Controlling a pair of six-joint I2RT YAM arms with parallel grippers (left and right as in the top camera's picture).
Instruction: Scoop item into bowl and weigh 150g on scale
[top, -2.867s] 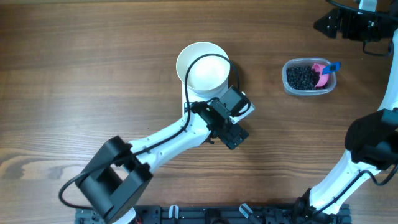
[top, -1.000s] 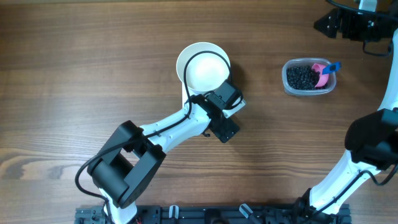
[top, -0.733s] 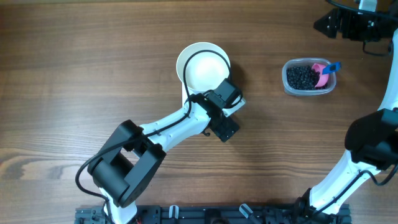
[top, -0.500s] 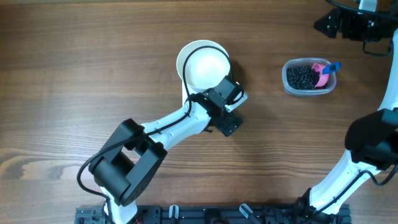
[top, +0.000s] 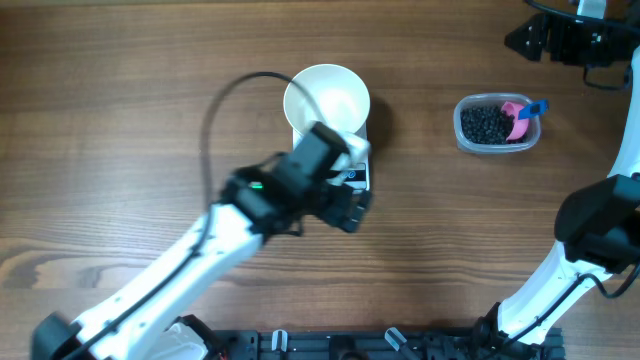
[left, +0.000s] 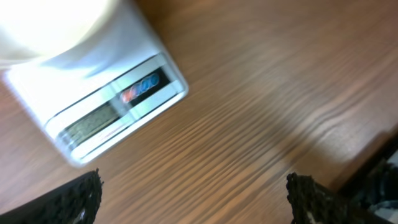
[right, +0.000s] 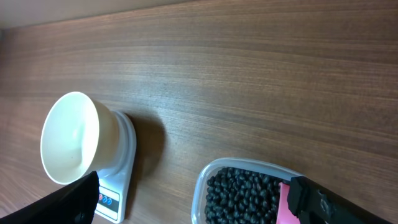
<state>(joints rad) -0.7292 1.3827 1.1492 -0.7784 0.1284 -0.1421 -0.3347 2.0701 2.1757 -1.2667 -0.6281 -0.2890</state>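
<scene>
I am quickly raising the left gripper (left: 193, 205) over the table just in front of the scale (left: 106, 106), on its display side. The fingers (left: 81, 196) are spread fully apart with nothing between them. I am holding the right gripper (right: 199, 205) well away from the scale, toward my right side, and its fingers (right: 329, 199) are also spread wide and empty. The bowl (top: 327, 98) is sitting on the scale platform and showing a bare white interior, so I judge that no transfer has begun. The item (top: 487, 124) is lying as a loose dark heap in a clear tub (top: 497, 148), well apart from the scale on my right-arm side. A pink scoop (top: 516, 118) is resting in the heap at the tub end farther from the scale. I am treating the item as small, hard, round pieces that probably roll and scatter freely; pinching them directly is not practical. I am therefore planning to grasp the scoop by its handle, which is pointing up over the tub rim away from the scale, and to carry it level. The scoop looks light and rigid, and smooth plastic may twist in the pads. The tub looks light and may slide when the scoop is pushed in. The bowl appears stiff and light, so I am avoiding any contact that would shift it on the scale.
</scene>
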